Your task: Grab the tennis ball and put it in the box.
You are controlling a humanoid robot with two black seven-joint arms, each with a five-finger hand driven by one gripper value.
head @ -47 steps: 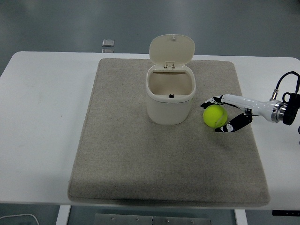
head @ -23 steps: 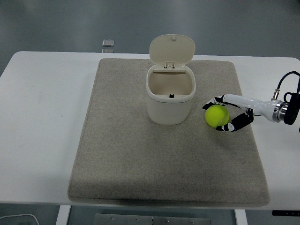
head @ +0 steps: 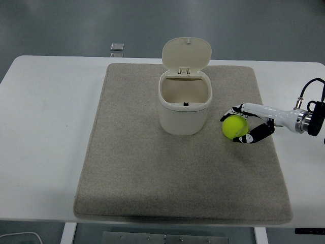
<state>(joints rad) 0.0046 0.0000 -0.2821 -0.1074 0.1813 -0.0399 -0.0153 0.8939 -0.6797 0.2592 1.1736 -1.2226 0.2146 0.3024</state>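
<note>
The yellow-green tennis ball [head: 234,126] lies on the beige mat [head: 152,173], to the right of the box. The box [head: 184,108] is a cream bin standing upright on the mat, its hinged lid [head: 186,53] flipped up at the back and its inside showing. My right hand [head: 242,124] reaches in from the right edge and cups the ball. White fingers [head: 254,108] curl over its far side and black fingertips [head: 252,136] press its near side. The ball still seems to rest on the mat. My left arm does not show.
The mat covers the middle of the white table [head: 45,127]. A small grey object [head: 117,47] lies past the table's far edge. A black cable [head: 309,86] loops above my right wrist.
The ball has shifted a few pixels right, toward my palm, and the fingers have drawn in closer around it. The box has not moved.
</note>
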